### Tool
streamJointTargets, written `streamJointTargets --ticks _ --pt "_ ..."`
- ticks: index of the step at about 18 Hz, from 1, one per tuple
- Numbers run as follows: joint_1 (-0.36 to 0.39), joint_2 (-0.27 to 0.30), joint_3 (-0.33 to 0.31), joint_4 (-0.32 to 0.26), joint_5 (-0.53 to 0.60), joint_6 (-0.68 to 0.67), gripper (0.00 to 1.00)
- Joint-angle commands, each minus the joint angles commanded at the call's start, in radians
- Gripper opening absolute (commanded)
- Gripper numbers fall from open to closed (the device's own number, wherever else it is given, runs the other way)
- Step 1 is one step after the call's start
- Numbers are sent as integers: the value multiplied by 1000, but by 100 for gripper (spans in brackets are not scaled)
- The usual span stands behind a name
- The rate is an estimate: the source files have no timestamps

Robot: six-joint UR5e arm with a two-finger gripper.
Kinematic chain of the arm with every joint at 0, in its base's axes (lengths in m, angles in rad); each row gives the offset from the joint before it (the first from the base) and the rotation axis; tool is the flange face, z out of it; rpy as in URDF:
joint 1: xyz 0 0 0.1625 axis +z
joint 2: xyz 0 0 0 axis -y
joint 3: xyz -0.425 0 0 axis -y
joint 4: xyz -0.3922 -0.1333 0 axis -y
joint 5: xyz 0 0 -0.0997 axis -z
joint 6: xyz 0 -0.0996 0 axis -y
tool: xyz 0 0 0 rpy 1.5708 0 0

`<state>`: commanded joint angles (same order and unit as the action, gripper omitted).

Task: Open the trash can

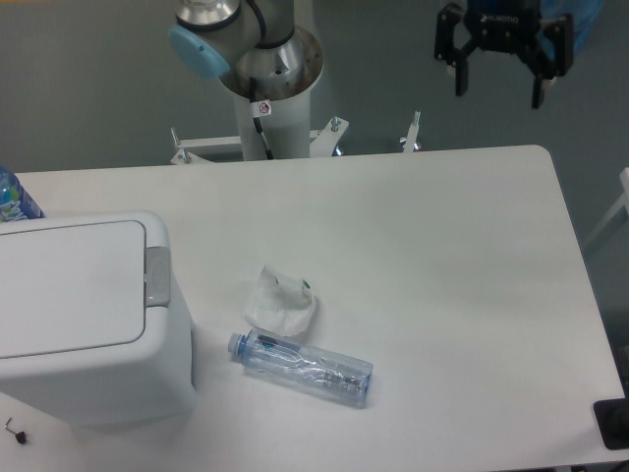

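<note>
The white trash can (84, 320) stands at the left of the table, its flat lid shut and lying level. A small grey push-button latch (157, 277) sits on the lid's right edge. My gripper (499, 90) hangs open and empty at the top right, high above the table's far edge and far from the can. Its two black fingers (460, 77) point down.
A clear plastic bottle (303, 366) lies on its side right of the can, with a crumpled white tissue (281, 301) just behind it. A blue-labelled bottle (14, 200) peeks out behind the can. The arm's base column (270, 93) stands behind the table.
</note>
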<state>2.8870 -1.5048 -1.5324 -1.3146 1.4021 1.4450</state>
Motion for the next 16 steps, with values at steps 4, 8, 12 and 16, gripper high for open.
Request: streamJointTargets --ticks 4,8,12,16 --pt "-2 -2 -2 11 2 -2 100" --pt "-5 -3 0 12 0 -29 100" --pt "-20 -8 -2 40 -2 -165 100" --pt "-96 -21 -2 95 -2 -312 100"
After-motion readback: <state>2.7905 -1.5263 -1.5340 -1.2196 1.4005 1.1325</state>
